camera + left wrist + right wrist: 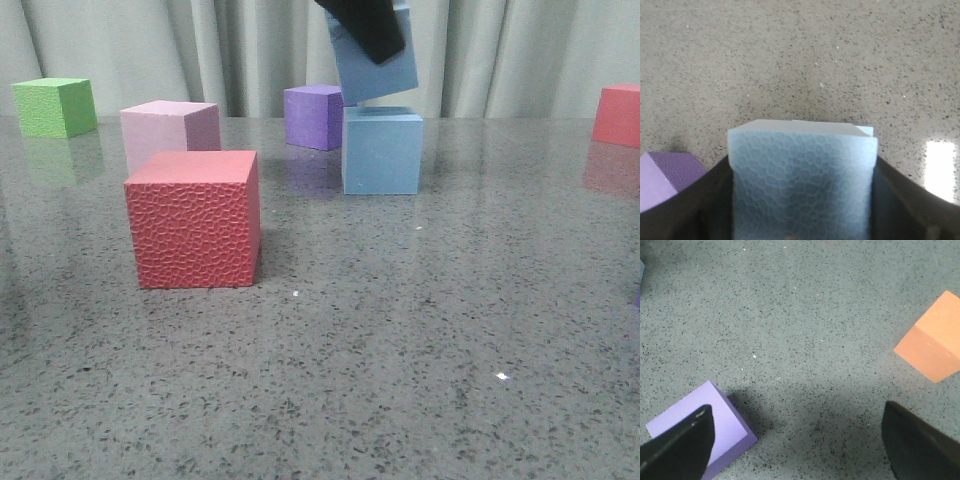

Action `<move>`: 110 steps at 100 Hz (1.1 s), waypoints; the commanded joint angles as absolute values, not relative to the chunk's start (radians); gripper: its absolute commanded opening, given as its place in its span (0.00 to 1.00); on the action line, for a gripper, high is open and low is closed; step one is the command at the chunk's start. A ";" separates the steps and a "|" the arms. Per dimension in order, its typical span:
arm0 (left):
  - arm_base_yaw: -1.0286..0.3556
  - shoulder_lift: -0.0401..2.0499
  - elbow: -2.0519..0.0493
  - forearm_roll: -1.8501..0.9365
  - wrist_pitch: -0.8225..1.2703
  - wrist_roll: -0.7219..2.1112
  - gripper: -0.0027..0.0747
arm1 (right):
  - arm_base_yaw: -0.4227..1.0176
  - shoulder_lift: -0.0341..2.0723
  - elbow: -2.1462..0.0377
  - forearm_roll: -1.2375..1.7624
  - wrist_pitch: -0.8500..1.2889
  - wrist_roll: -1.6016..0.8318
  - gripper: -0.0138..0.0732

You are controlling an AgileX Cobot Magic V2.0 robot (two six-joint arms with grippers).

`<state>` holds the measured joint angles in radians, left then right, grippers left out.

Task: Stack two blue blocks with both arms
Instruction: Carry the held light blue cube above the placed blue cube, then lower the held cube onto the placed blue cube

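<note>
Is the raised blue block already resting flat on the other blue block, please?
No: in the front view the held blue block hangs tilted above the lower blue block, with a gap showing.

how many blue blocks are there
2: one blue block on the table beside the purple cube, the other tilted just above it in the left gripper.

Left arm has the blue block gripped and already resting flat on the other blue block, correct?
Not quite. The left gripper does grip a blue block, but the front view shows it tilted in the air with a visible gap above the other blue block, not resting flat on it.
</note>
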<state>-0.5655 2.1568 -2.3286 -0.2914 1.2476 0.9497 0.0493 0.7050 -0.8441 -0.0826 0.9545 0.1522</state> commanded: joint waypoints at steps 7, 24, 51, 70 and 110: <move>-0.573 2.099 -2.361 -0.345 1.224 0.952 0.33 | 0.042 0.701 -0.866 -0.087 0.891 0.144 0.92; -0.573 2.099 -2.361 -0.378 1.219 0.981 0.33 | 0.042 0.701 -0.866 -0.087 0.891 0.144 0.92; -0.573 2.099 -2.361 -0.378 1.226 0.985 0.33 | 0.042 0.701 -0.866 -0.087 0.891 0.144 0.92; -0.573 2.100 -2.361 -0.371 1.248 0.984 0.33 | 0.042 0.701 -0.866 -0.087 0.891 0.144 0.92; -0.573 2.118 -2.361 -0.368 1.274 0.995 0.33 | 0.042 0.701 -0.866 -0.087 0.893 0.144 0.92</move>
